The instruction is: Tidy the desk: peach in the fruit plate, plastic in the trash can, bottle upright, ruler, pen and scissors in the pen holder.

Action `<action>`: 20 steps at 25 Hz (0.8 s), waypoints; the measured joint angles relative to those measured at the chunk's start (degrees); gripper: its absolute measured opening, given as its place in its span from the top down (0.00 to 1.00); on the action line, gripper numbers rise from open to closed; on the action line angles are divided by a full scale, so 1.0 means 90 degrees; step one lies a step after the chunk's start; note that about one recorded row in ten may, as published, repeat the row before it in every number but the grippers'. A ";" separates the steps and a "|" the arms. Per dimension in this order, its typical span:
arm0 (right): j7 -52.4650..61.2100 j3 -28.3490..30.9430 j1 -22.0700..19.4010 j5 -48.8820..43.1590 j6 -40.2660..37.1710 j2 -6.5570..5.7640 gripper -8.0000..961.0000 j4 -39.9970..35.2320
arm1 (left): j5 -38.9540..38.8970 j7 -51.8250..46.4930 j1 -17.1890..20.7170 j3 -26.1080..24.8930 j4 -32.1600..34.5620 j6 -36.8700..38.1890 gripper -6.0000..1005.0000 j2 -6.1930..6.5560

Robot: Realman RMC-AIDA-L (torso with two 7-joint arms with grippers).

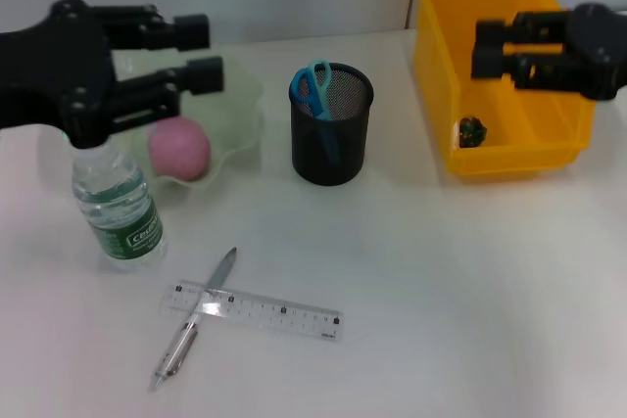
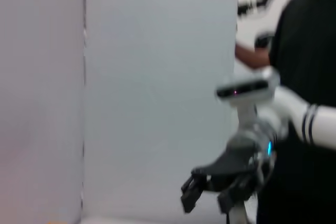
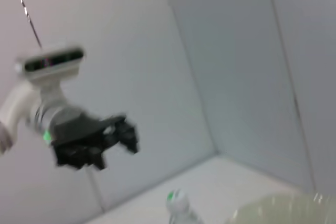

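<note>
Pen (image 1: 192, 316) and ruler (image 1: 253, 311) lie crossed on the desk (image 1: 470, 291), both grippers raised clear, fingers apart and empty. Reaching down, the left gripper (image 1: 201, 51) could topple the upright bottle (image 1: 116, 205) beneath it.

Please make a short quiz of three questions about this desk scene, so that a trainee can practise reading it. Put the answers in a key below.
1. True or false: the pen lies across the ruler.
2. Where are the scissors now?
A. on the table
B. in the pen holder
C. in the trash can
3. Fill in: the peach lies in the ____.

Key
1. True: they cross near the ruler's left end.
2. B: their blue handles stick out of the black mesh cup.
3. fruit plate, behind the upright bottle.

Both the left end effector and the right end effector hang open above the desk, holding nothing.
</note>
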 joint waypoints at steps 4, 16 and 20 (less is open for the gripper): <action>-0.0869 0.0365 -0.0049 0.0621 0.0410 0.0006 0.44 0.0879 | -0.0595 0.0447 0.0215 -0.0010 -0.0532 -0.0018 0.59 -0.0017; -0.2287 0.0511 0.0015 0.1183 0.1192 0.0140 0.44 0.1947 | -0.1315 0.1243 0.0212 -0.0187 -0.1773 -0.0259 0.59 -0.0014; -0.2290 0.0453 0.0012 0.1172 0.1091 0.0137 0.44 0.1944 | -0.1093 0.1223 0.0202 0.0011 -0.1626 -0.0220 0.59 0.0014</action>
